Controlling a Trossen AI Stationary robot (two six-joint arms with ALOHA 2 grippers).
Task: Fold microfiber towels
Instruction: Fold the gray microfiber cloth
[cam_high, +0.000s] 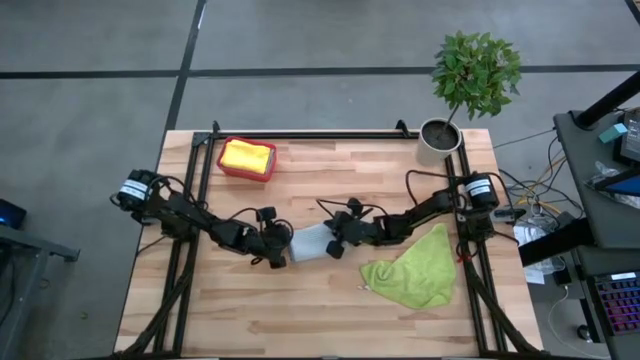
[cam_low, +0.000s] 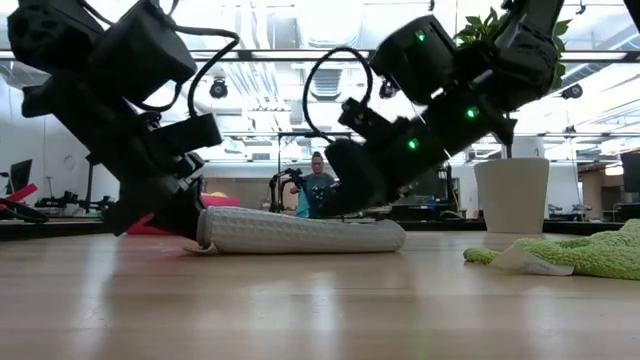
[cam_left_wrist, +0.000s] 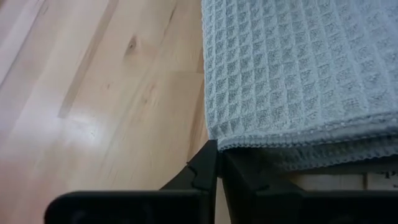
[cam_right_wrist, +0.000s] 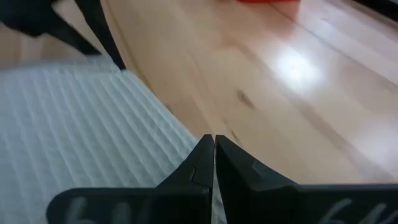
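grey towel folded at counter centre | left hand and right hand both closed, one at each end, probably pinching edges to fold | green towel waits near right edge

Two dark, jointed arms carry looping black cables and small green lights; white-labelled cylinders cap their bases, and each ends in black wedge-shaped fingers.

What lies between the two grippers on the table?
In the high view, the folded grey towel lies between the left gripper and the right gripper.
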